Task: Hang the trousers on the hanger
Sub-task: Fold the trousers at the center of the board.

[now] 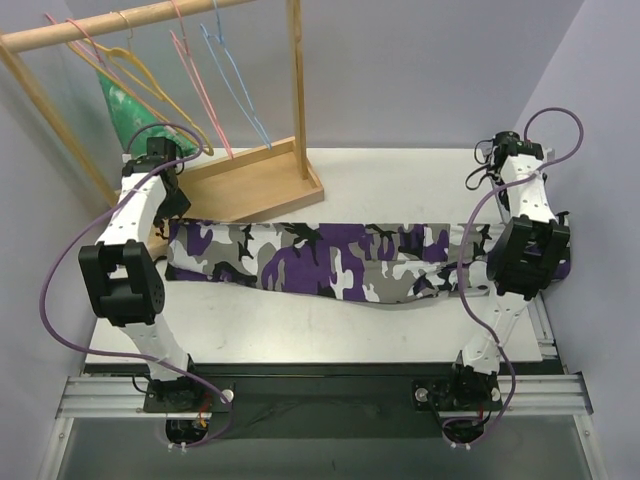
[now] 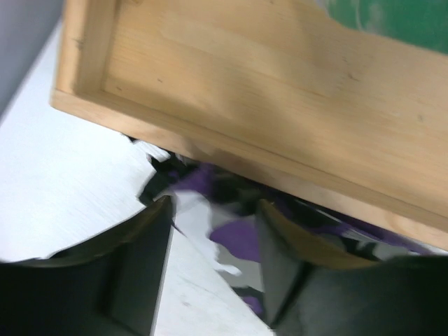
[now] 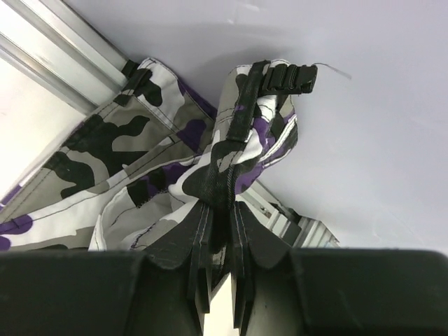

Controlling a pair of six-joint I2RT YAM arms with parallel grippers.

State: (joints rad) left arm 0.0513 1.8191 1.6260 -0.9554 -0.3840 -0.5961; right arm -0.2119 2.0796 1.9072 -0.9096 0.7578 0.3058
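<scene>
The right gripper (image 3: 218,210) is clenched on a bunched fold of the trousers (image 1: 340,260). It holds the cloth at the right edge of the table (image 1: 300,325), and the two fingers press a narrow ridge of fabric between them. In the right wrist view, a black ribbed tab (image 3: 283,77) stands at the top of the lifted fold.

The left gripper (image 2: 213,210) is released, its fingers (image 2: 150,231) apart. It hovers over the left end of the trousers, just beside the wooden base tray (image 1: 250,180) of a clothes rack. From the left wrist view I cannot tell whether the fingers touch the cloth.

The trousers are purple, black, white and grey camouflage. They lie stretched flat across the middle of the table, from the left arm to the right arm.

The hanger (image 1: 172,105), yellow, hangs on the wooden rail (image 1: 120,25) at the far left. Pink hangers (image 1: 195,80), a blue hanger (image 1: 235,85) and a green garment (image 1: 135,110) hang beside it.
</scene>
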